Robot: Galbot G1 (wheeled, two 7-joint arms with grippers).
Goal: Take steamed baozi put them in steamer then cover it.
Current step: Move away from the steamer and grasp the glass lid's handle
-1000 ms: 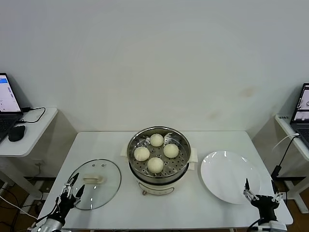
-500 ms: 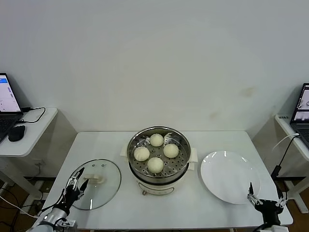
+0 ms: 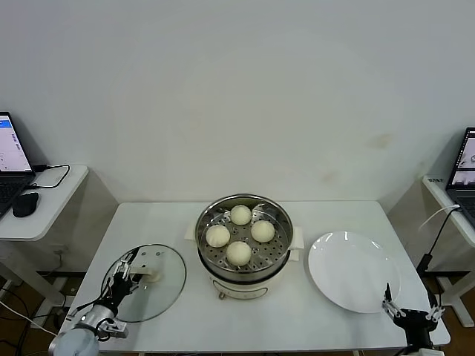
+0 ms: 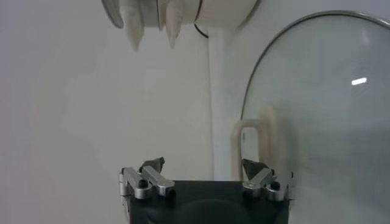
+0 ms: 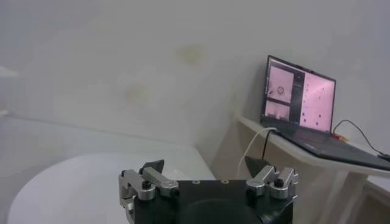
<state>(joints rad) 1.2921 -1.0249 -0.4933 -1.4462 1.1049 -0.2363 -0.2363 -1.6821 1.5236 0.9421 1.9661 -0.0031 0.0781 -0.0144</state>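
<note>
Several cream-white baozi (image 3: 239, 252) lie on the perforated tray inside the shiny steamer (image 3: 199, 236) at the table's centre. The cover (image 3: 159, 293), a clear glass lid, lies flat on the table to the steamer's left, its cream bar handle (image 3: 148, 277) up. My left gripper (image 3: 126, 278) hovers open over the lid's near left part, just short of the handle. In the left wrist view the cover (image 4: 323, 122) and its handle (image 4: 244, 146) lie just ahead of the open left gripper (image 4: 204, 167). My right gripper (image 3: 410, 304) stands open and empty at the front right corner.
A flat white plate (image 3: 352, 271) lies bare to the steamer's right, just ahead of the right gripper (image 5: 206, 167). Side desks with laptops (image 3: 11, 159) (image 5: 298, 91) flank the table. A cable (image 3: 438, 237) hangs beyond the table's right edge.
My left gripper has moved forward from the lid's near left edge further over the lid, towards its handle. The right gripper has drawn back and lower at the front right corner.
</note>
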